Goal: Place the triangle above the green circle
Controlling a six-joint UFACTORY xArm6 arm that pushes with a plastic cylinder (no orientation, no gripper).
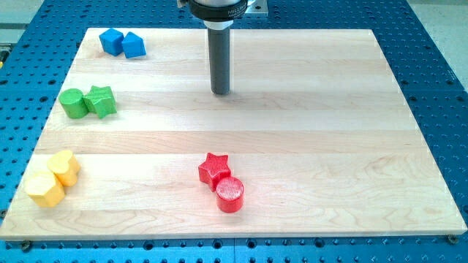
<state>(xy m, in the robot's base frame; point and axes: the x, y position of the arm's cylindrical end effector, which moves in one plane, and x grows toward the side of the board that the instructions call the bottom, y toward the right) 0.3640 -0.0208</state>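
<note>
The blue triangle [134,45] lies near the board's top left corner, touching a blue cube [111,41] on its left. The green circle [72,103] lies at the left edge, below the blue pair, with a green star [101,101] touching its right side. My tip [220,92] rests on the board at the top centre. It is well to the right of the blue triangle and the green circle and touches no block.
A yellow heart [66,167] and a yellow hexagon [45,189] sit at the bottom left. A red star [213,169] and a red circle [229,194] sit together at the bottom centre. The wooden board [329,109] lies on a blue perforated table.
</note>
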